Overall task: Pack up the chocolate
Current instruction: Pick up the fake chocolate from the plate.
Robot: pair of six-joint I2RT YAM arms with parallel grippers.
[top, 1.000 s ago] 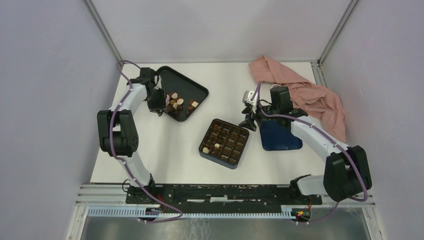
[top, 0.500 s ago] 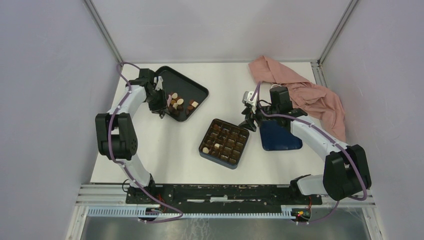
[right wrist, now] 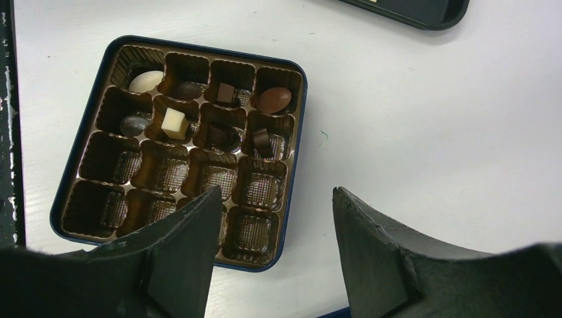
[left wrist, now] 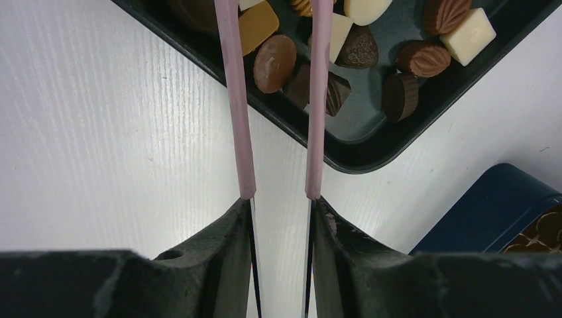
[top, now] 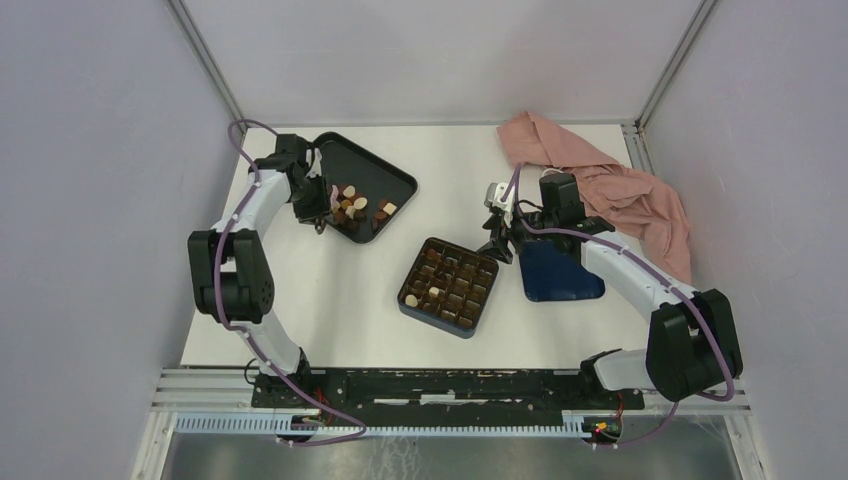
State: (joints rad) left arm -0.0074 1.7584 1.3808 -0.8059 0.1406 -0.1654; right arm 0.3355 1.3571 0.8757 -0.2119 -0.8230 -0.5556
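Many chocolates (left wrist: 275,54) lie in the black tray (left wrist: 361,142), upper frame; left gripper (left wrist: 273,10) poised over them, grip indeterminate; right gripper (right wrist: 277,199) gapes empty above the box (right wrist: 109,159); pick step judged in hand, and next calls for clamping one piece.

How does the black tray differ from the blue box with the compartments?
The black tray is one open, undivided dish; the blue box has a brown grid of cells. In the tray the chocolates lie loose in a cluster; in the box each sits alone in a cell, many cells empty. Both rest on the table.
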